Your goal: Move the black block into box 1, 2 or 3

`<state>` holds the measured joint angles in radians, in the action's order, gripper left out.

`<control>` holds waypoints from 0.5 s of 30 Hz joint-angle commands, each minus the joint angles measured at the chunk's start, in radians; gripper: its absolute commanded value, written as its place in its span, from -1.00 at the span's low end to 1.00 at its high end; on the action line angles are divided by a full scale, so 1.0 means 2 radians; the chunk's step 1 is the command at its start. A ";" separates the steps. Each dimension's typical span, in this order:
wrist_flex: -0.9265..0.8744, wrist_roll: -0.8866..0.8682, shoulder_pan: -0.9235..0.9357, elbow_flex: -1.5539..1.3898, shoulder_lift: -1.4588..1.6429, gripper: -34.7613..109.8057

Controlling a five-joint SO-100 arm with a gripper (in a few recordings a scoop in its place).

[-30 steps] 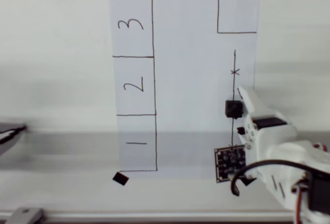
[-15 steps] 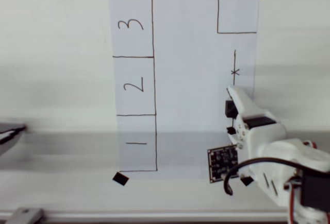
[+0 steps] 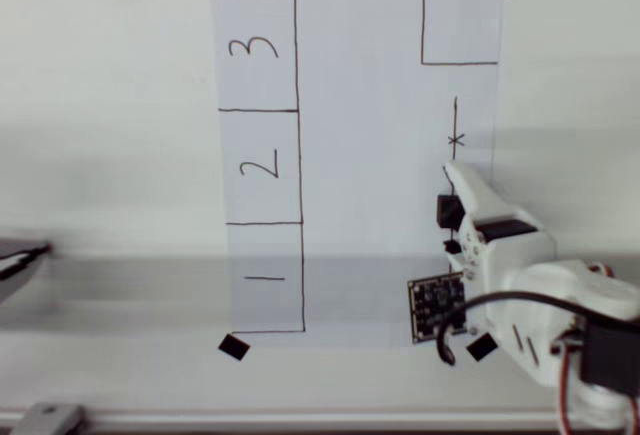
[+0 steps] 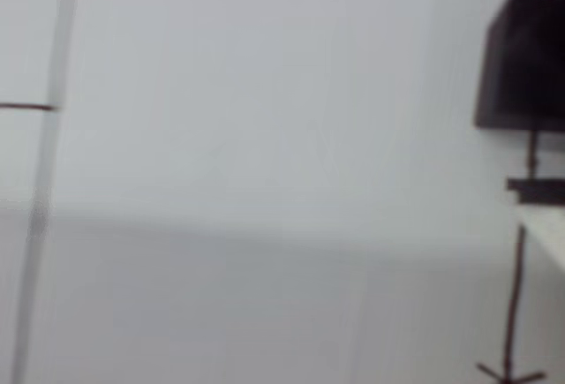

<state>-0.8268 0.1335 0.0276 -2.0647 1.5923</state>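
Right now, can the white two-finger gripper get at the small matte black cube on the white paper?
Probably yes. The white gripper is already beside the small matte black cube, partly covering it from above, and nothing lies between them. It is partly open.

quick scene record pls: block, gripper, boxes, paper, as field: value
block: black block on the paper's right part, on the drawn line below the x mark, partly covered by the gripper
gripper: white gripper right at the block; partly open
boxes: boxes 1, 2, 3 on the paper's left, nothing in them
paper: white paper, black tape at the corners
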 commanded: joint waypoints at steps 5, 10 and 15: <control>0.015 0.007 0.005 -0.008 0.010 -0.05; 0.021 0.008 0.005 -0.012 0.010 -0.05; 0.024 0.008 0.005 -0.013 0.008 -0.05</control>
<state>-0.7793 0.1350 0.0291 -2.0801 1.5923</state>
